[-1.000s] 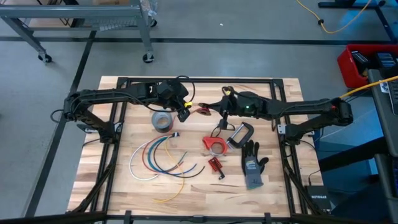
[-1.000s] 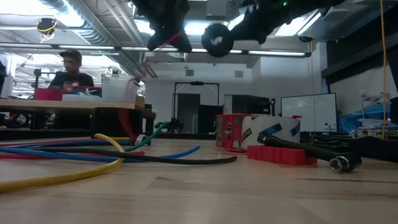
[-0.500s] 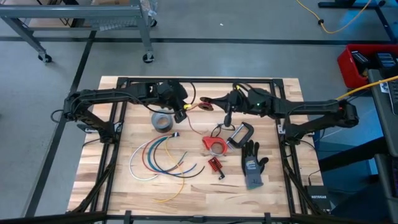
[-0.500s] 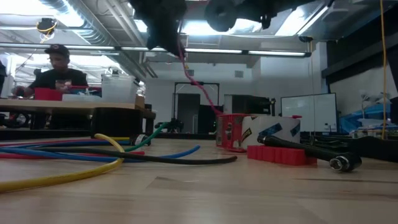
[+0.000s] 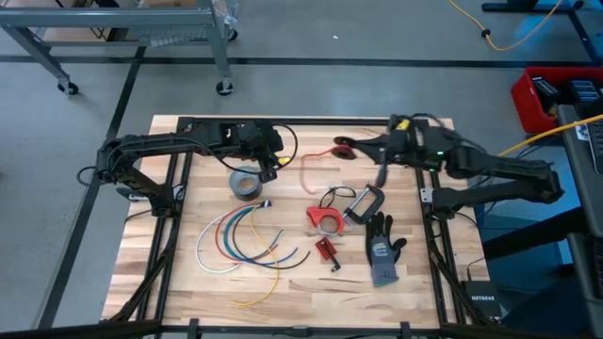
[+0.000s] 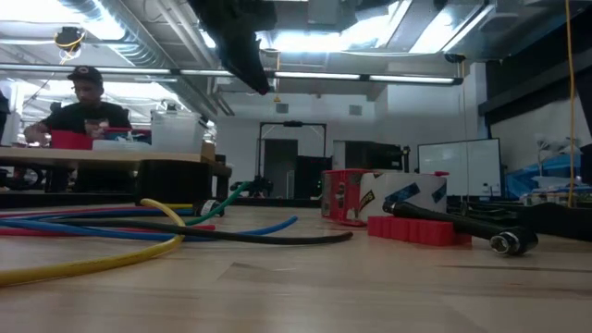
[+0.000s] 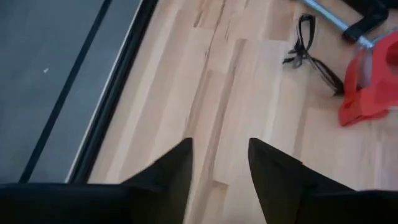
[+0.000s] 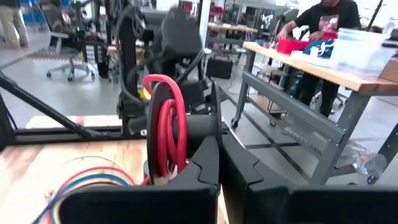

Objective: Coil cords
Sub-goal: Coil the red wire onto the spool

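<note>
A red cord is wound on a small black spool, which stands upright beside my right gripper's fingers [image 8: 214, 149]. That gripper [image 5: 360, 147] is shut and held level above the table's far middle. The cord's loose tail [image 5: 306, 174] droops from the coil toward the table. My left gripper [image 5: 272, 171] hovers open over the grey tape roll [image 5: 247, 184], with nothing between its fingers [image 7: 221, 155]. White, red, blue, green and yellow cords [image 5: 240, 240] lie in arcs on the near left of the table. My right gripper holds the red cord's black spool by the rim of one flange. The finger hides the exact place of contact. The fingers come level from the table's right. The coil is lifted clear and upright, its tail slack.
A red tape dispenser [image 5: 325, 218], a grey clamp [image 5: 365, 201], a tangled black wire [image 5: 332, 197], a grey glove [image 5: 382, 250] and a small red piece [image 5: 325, 250] lie right of centre. A person works at a bench [image 6: 88, 111] beyond the table.
My left gripper has opened and let go of the red cord, rolling its wrist. My right gripper has risen and drawn back toward the table's right edge with the coil. The cord, which ran between the two grippers, now hangs slack from the coil.
</note>
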